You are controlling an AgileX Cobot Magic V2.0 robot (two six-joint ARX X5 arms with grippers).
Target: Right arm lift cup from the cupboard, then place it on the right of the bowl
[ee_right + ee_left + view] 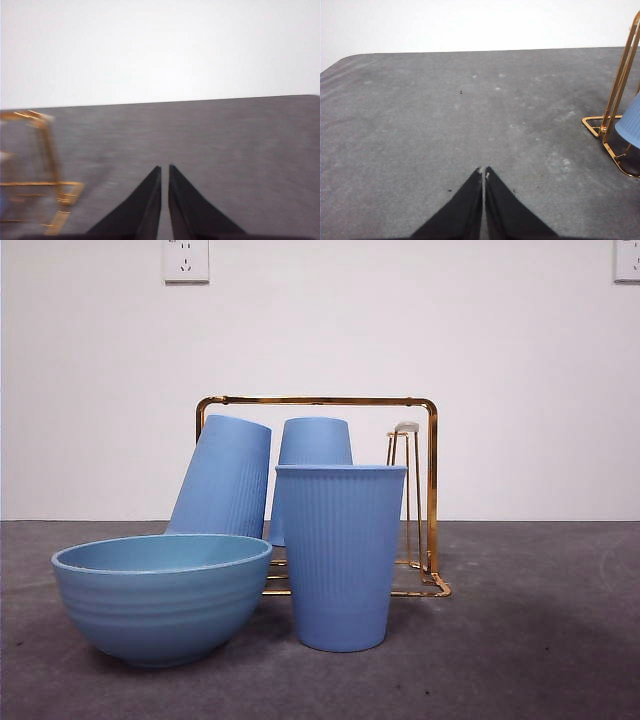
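A light-blue ribbed cup (340, 555) stands upright on the grey table, just right of the wide blue bowl (160, 605) and in front of the gold wire cupboard (432, 490). No gripper touches it. Two more cups rest upside down on the cupboard: one leaning (225, 480), one straight (315, 442). Neither arm appears in the front view. My right gripper (165, 167) is shut and holds nothing, hanging over bare table with the cupboard (50, 150) blurred to one side. The left gripper (483, 171) is shut and holds nothing, away from the cupboard (615, 100).
A white-tipped peg (405, 428) on the cupboard stands free at the right end. Bare grey table (540, 640) spreads to the right of the upright cup. Wall sockets (186, 260) sit high on the white wall behind.
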